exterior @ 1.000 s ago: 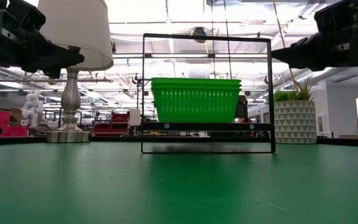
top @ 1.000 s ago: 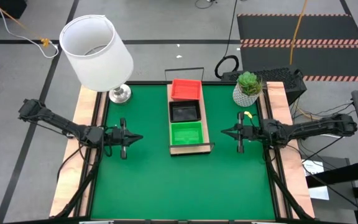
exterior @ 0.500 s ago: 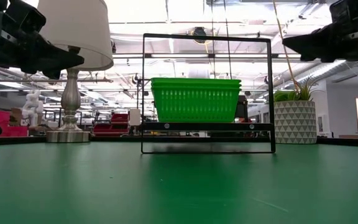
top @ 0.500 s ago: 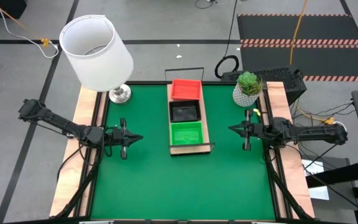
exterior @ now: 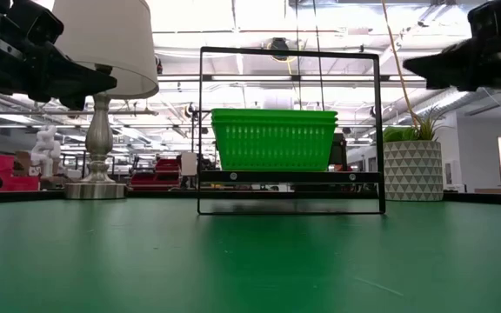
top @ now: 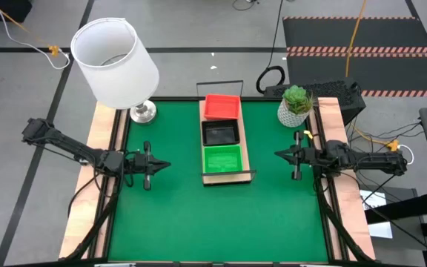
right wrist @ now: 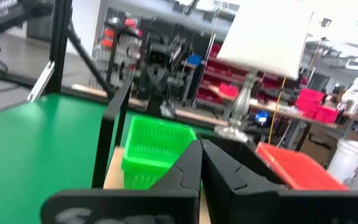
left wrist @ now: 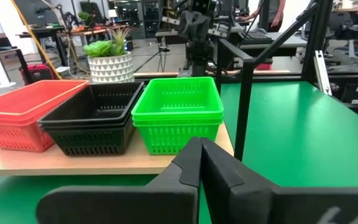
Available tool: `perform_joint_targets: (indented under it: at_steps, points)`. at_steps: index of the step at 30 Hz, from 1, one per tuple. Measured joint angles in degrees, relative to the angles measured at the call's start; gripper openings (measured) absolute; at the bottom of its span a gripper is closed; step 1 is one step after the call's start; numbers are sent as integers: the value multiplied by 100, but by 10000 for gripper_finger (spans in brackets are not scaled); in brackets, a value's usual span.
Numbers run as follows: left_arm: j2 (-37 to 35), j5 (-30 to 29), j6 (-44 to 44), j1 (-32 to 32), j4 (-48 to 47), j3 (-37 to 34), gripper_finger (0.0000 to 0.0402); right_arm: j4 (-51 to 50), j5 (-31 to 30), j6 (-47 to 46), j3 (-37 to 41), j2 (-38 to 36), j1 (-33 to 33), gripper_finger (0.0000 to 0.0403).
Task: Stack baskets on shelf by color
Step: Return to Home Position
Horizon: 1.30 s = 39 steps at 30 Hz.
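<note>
Three basket stacks rest by their bases on the light-wood shelf at the table's middle: orange-red at the far end, black in the middle, bright green nearest. The left wrist view shows the same stacks: orange-red, black, green. My left gripper hovers shut above the mat, left of the shelf. My right gripper hovers shut to the shelf's right, by the table's right edge. Both touch nothing.
A white-shaded lamp stands at the far left corner, and a potted plant at the far right. The shelf's black wire frame ends rise above the baskets. Green mat lies bare nearer than the shelf.
My right gripper has drawn back from the shelf toward the table's right edge, its arm folding in; it stays shut. The left arm and the baskets have kept still.
</note>
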<state>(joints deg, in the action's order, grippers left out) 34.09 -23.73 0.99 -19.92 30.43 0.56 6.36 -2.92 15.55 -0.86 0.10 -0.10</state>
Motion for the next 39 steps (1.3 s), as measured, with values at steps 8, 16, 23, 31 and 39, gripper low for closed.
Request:
perform_joint_targets:
  at_steps: [8,16,23,31,39]
  points:
    - [-6,28,107,-2,23,1,6,-423,4,-169,0,25,2,0]
    - [-541,289,342,-208,-345,1,9,-412,6,-271,0,50,4,0]
    - [-1442,291,580,-274,-1030,1,9,-415,4,-271,0,50,4,0]
    - [-2582,617,889,-274,-1676,1,7,-417,4,-269,0,52,4,0]
    - [-3405,617,1078,-274,-2465,1,4,-419,4,-269,0,52,4,0]
